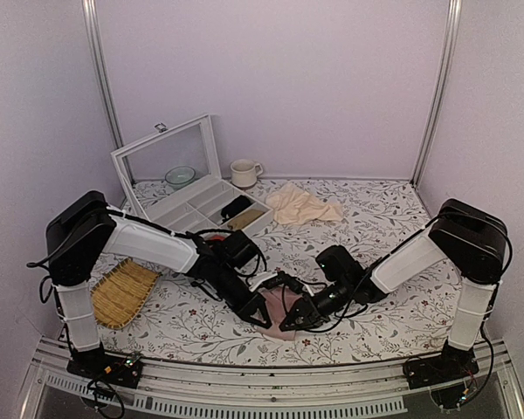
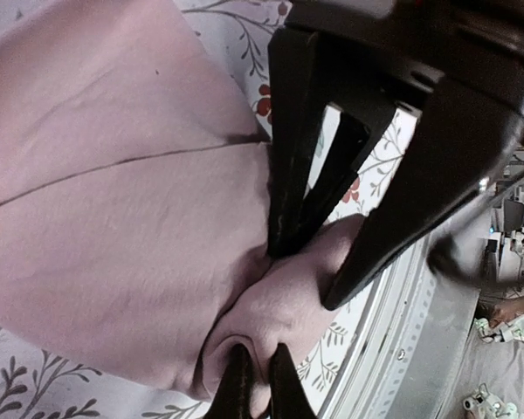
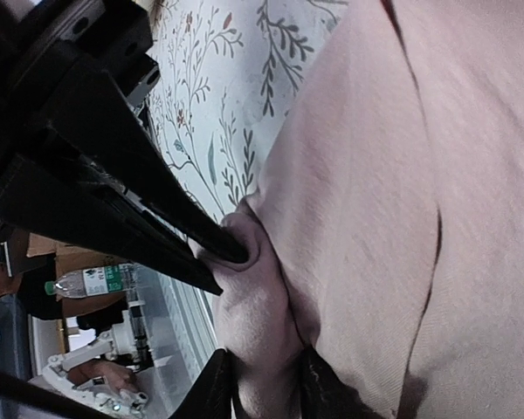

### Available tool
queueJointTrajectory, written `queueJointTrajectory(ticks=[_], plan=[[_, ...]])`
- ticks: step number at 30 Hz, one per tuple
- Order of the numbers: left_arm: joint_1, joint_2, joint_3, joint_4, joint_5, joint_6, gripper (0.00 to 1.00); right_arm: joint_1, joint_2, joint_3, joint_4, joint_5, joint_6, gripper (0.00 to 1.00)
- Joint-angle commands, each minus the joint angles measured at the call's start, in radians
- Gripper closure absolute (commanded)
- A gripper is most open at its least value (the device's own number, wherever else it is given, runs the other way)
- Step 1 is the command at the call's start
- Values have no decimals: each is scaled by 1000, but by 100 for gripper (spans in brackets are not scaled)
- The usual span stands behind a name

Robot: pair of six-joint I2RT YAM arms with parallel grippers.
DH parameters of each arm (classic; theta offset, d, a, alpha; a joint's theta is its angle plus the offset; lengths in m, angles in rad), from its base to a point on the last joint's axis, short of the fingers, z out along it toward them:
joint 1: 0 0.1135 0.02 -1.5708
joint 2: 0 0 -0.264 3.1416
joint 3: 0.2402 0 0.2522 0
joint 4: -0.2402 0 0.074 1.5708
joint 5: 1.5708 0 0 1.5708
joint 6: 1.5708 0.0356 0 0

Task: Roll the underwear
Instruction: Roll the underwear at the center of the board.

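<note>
Starting at the left gripper (image 2: pixel 259 360): its two fingers are squeezed right together on a little pinched fold of the underwear (image 2: pixel 113 201), at the garment's near edge. The right gripper (image 3: pixel 264 380) sits just at 3 o'clock of it in the top view, and its two fingers stand apart with a soft hump of the same pink fabric between them (looks loose rather than squeezed, though the cloth does brush both fingers). The tips of the two grippers are nearly touching each other over that same bunched edge.

The underwear is one piece, dusty pink, lying mostly flat on the floral table (image 1: pixel 393 218) at about 6 o'clock, close to the near edge and between the two arms. One dark seam line runs across it in the left wrist view.

Going outward, counting as I go:
- one pale beige cloth (image 1: pixel 302 208), crumpled, at 12 o'clock from the underwear and well apart from it
- one white divided box (image 1: pixel 190 202) at 10 o'clock, its clear lid (image 1: pixel 166 155) standing open, with one dark item (image 1: pixel 237 207) in a compartment
- one small red bundle (image 1: pixel 215 236) just beside the box, half hidden by the left arm
- one white mug (image 1: pixel 243 172) and one pale green bowl (image 1: pixel 180 176) at the back
- one woven mat (image 1: pixel 122 292) at 9 o'clock

Writing: a bottle (image 3: pixel 92 281) off the table has a green label, too small to read.
</note>
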Motion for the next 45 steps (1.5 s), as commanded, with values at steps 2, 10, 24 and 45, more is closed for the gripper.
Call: queueJointTrajectory(ticks=[2,10,24,45], plan=[[-52,78,2,-70,-46,31,100,47,-72,-36,-209,300,-52,69],[-54,96,22,-86,-44,39,100,112,-243,-17,-282,511,-106,63],[-64,109,50,-98,-52,50,100,146,-309,6,-296,534,-137,57],[-77,135,89,-134,-73,58,100,109,-313,-237,231,386,89,54]])
